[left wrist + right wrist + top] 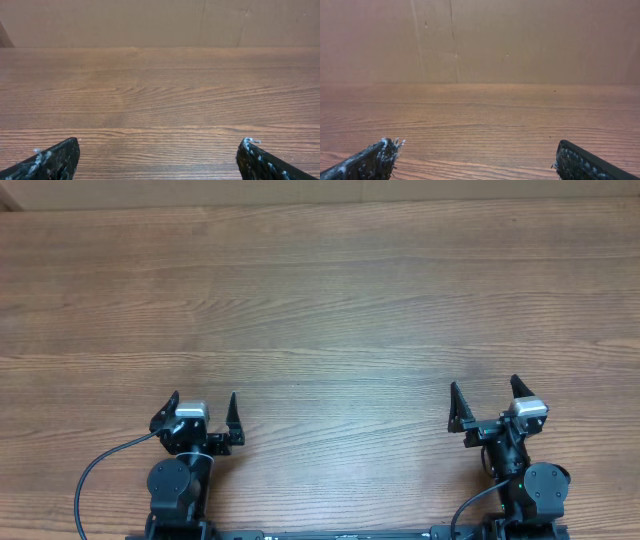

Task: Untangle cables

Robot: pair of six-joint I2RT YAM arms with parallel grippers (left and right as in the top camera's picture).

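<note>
Overhead view: two pincers sit at the near edge of the tabletop (320, 300).
Left pincer (204, 398) stands wide and holds nothing; right pincer (484, 385), along the same edge, gapes wide and bare too — where the cables lie cannot be told.

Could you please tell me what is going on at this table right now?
Nothing is being handled at the moment. The two black robot arms sit at the near edge of the brown wood-grain table, with the left claw and the right claw both open and empty. No thin black cables other than the arms' own show in any view, so the untangling has not visibly begun.
</note>
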